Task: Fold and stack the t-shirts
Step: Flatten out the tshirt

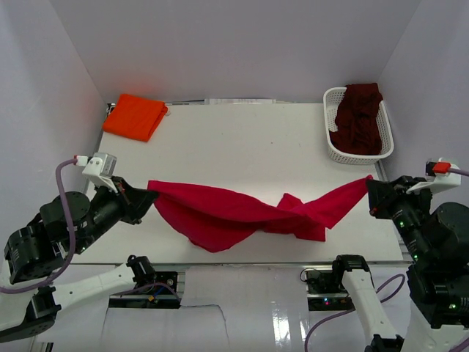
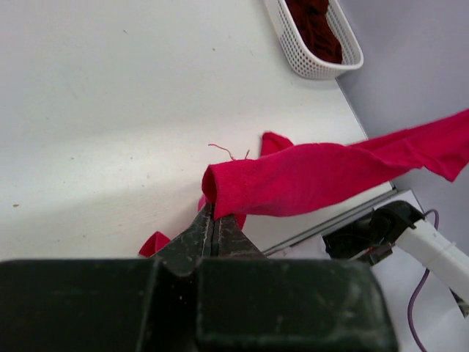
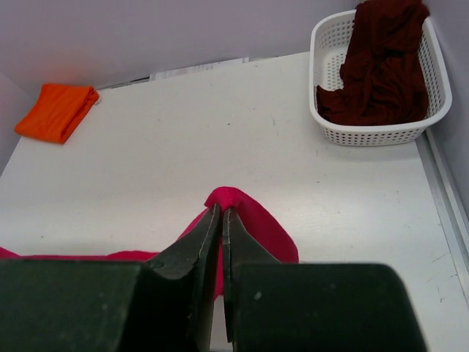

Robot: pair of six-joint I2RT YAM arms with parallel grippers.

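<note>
- Holding the red t-shirt (image 1: 234, 209) strung across the near half of the table (image 1: 242, 139), with the left gripper (image 1: 150, 196) clamped tight on its left end and the right gripper (image 1: 368, 183) clamped tight on its right end
- Pinching only a thin bunch of cloth at each end, judging by both wrist views; could slip out of either pinch under a harder pull and drop that side in a heap
- Sagging low in the middle, twisted and bunched right of centre; if laid down like this, likely to land creased or doubled over rather than flat, spoiling the fold
- Hanging close to the near table edge; could drape over it or snag on the arm bases if lowered without first being carried farther in
- Risk of stretching the cloth, or yanking it free, by spreading the ends wider instead of untwisting
- Orange t-shirt (image 1: 134, 116) lying folded at the far left corner, probably the stack spot; easy to rumple by dragging the red one over it
- Dark maroon t-shirt (image 1: 359, 117) crumpled in the white basket (image 1: 331, 150) at the far right, near the right arm; could be knocked by a wide swing
</note>
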